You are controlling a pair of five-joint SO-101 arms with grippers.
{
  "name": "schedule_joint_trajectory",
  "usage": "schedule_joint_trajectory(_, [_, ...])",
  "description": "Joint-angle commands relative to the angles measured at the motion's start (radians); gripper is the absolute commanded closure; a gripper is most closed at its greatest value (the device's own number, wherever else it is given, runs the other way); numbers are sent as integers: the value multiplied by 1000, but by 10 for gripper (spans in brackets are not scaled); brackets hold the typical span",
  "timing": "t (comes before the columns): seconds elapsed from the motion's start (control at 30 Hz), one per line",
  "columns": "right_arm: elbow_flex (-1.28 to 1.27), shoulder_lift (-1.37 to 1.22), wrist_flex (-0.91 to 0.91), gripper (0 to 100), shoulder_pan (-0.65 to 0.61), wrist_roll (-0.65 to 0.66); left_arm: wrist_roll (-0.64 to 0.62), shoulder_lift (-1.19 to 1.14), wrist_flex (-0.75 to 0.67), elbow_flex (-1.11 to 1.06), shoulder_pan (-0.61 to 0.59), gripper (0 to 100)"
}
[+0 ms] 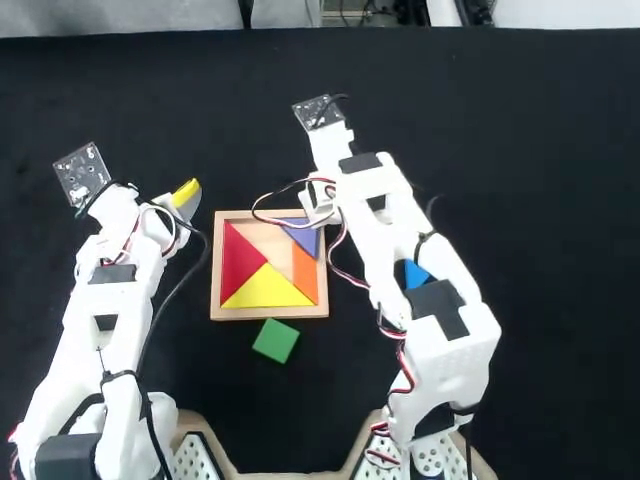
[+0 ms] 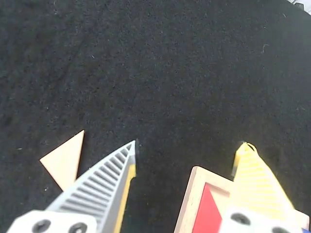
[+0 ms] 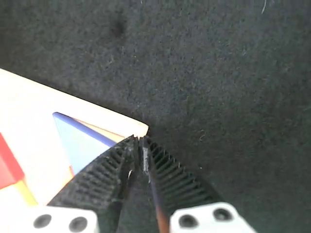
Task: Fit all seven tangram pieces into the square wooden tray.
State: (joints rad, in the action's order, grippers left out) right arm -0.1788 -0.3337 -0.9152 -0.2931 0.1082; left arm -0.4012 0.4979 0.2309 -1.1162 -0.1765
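There was one square wooden tray (image 1: 216, 300). Four pieces lay in it: a red triangle (image 1: 240, 262), a yellow triangle (image 1: 268, 290), an orange piece (image 1: 305, 268) and a purple triangle (image 1: 303, 238), the last just beside the right gripper's (image 3: 140, 140) jaws. Three lay outside: a green square (image 1: 275, 340), a blue piece (image 1: 414, 275) and a pale triangle (image 2: 65, 159) beside the left gripper's (image 2: 188, 145) jaws.

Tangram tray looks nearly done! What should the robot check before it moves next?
1. Room left in the wooden tray: ok, bare wood shows beside the red piece.
2. Green square free to grab: ok, alone on the cloth.
3. Left gripper open: ok.
4. Right gripper open: not ok, shut over the tray's corner.
5. Blue piece reachable: cannot tell, an arm covers part of it.
6. All seven pieces in: not ok; the pale triangle lies outside.
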Motion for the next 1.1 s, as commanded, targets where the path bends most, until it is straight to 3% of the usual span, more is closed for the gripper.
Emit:
schedule_joint_trajectory(0.0, [21, 5, 17, 987, -32, 12, 11, 0, -21, 10, 10, 683])
schedule_joint_trajectory(0.43, [-4, 77, 14, 987, -8, 3, 11, 0, -21, 10, 12, 683])
schedule_joint_trajectory(0.73, [-65, 140, 25, 987, -143, 61, 9, 0, -21, 10, 7, 683])
schedule_joint_trajectory(1.07, [-137, 139, 155, 987, -160, 106, 6, 0, -21, 10, 4, 683])
